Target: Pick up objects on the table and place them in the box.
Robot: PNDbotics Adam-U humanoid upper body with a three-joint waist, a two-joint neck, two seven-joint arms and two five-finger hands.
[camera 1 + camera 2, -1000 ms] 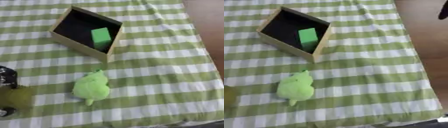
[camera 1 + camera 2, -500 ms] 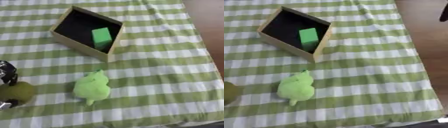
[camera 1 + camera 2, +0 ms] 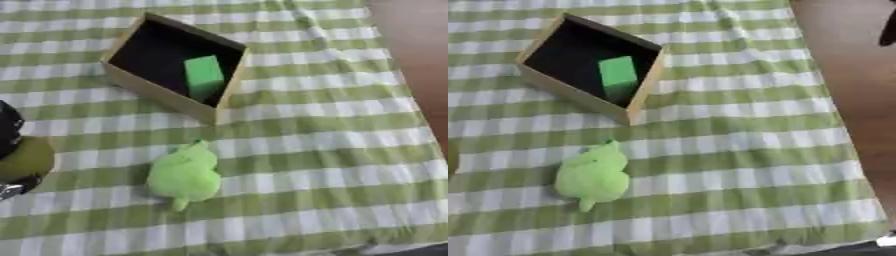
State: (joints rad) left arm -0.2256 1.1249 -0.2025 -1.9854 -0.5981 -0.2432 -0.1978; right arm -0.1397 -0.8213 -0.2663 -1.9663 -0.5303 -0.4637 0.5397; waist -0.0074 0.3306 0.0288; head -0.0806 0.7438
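No writing, label, brand, number or sign can be read anywhere in either view. The box (image 3: 131, 82), the block (image 3: 203, 76) in it, the toy (image 3: 184, 174) and the cloth (image 3: 332, 150) bear no legible marks.

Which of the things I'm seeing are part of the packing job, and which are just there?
Part of the job:
box
green block, already inside the box
green plush toy, on the cloth in front of the box
left hand, holding an olive round thing

Just there:
checked tablecloth
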